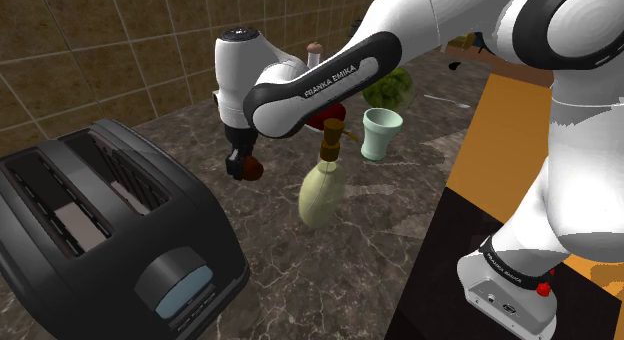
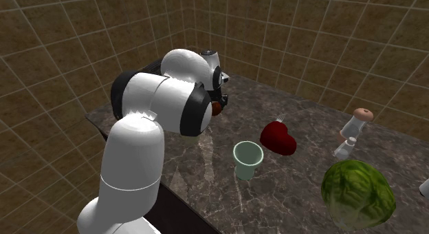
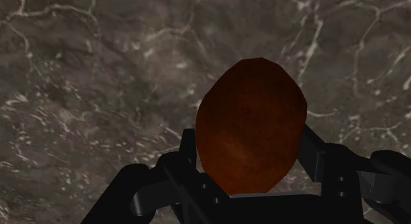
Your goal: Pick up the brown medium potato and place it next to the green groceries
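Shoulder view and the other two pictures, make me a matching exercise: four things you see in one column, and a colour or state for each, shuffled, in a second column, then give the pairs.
Things
1. potato
2. toaster
3. cup
4. cabbage

Colour or state
A. green and round
B. black, with slots on top
C. reddish brown, clasped in the gripper
D. pale green, standing upright

Pairs: 1-C, 2-B, 3-D, 4-A
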Controlling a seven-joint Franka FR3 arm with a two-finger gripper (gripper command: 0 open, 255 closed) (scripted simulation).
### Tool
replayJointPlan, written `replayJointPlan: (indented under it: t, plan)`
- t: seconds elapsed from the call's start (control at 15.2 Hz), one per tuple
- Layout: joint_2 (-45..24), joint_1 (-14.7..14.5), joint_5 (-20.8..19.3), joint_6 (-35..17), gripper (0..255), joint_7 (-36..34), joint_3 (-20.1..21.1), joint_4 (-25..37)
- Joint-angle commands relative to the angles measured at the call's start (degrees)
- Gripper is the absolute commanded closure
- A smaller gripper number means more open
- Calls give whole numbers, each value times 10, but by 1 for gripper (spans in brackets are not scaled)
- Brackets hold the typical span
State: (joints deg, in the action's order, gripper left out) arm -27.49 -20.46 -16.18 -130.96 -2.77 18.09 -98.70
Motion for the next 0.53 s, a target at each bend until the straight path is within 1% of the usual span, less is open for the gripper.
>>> replayJointPlan:
  t: [0.0,0.2,0.46]
  plan:
    - [0,0,0,0,255,0,0,0]
    - [0,0,0,0,255,0,0,0]
    - [15,2,8,24,255,6,4,10]
